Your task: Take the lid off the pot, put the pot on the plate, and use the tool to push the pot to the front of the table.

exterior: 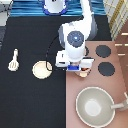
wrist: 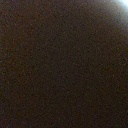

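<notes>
While the arm hangs low over the stove block (exterior: 100, 85) at its edge beside the black counter (exterior: 25, 95), the claw (exterior: 79, 67) sits directly over the spot where the pot (exterior: 84, 73) stands; whether it is apart, together or clamped on anything I cannot tell. Only a sliver of the pot peeks out just below the claw, toward the exterior view's bottom right, with a hint of orange in it. The lid cannot be made out at all, so whether it is off yet is unclear. The wrist view is almost wholly dark, which suggests the camera is pressed close to something.

Out from the claw toward the exterior view's left, the plate (exterior: 42, 69) lies near, bare, on the counter. Further the same way, well apart, the tool (exterior: 14, 61) lies untouched.

As a judgement, the task looks to be in its first step: the pot is not on the plate, and no pushing has been done.
</notes>
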Robot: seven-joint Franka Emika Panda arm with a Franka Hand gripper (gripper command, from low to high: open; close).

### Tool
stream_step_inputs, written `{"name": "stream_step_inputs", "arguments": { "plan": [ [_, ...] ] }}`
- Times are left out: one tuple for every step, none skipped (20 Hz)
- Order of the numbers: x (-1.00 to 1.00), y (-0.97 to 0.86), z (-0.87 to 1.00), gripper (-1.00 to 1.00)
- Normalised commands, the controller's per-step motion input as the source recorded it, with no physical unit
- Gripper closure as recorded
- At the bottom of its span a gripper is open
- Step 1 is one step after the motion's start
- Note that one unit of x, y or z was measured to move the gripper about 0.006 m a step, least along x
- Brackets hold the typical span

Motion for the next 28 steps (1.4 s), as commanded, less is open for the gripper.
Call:
{"name": "stream_step_inputs", "arguments": {
  "plan": [
    [-0.27,0.00,0.00,1.00],
    [-0.27,0.03,0.00,1.00],
    [-0.29,0.03,0.00,1.00],
    [-0.37,0.05,0.03,1.00],
    [-0.46,0.05,0.16,1.00],
    [-0.49,0.04,0.33,1.00],
    [-0.58,0.00,0.54,1.00],
    [-0.63,0.00,0.69,1.00],
    [-0.65,0.00,0.77,1.00],
    [-0.69,-0.07,0.78,1.00],
    [-0.75,-0.21,0.79,1.00],
    [-0.77,-0.24,0.80,1.00],
    [-0.75,-0.30,0.81,1.00],
    [-0.74,-0.32,0.82,1.00],
    [-0.74,-0.33,0.83,1.00],
    [-0.71,-0.37,0.83,1.00],
    [-0.69,-0.41,0.82,1.00],
    [-0.67,-0.45,0.80,1.00],
    [-0.66,-0.47,0.79,1.00],
    [-0.65,-0.48,0.78,1.00],
    [-0.61,-0.52,0.76,1.00],
    [-0.56,-0.57,0.73,1.00],
    [-0.55,-0.57,0.70,1.00],
    [-0.46,-0.65,0.64,1.00],
    [-0.39,-0.71,0.59,1.00],
    [-0.33,-0.75,0.52,1.00],
    [-0.28,-0.79,0.41,1.00],
    [-0.24,-0.82,0.33,1.00]
  ]
}}
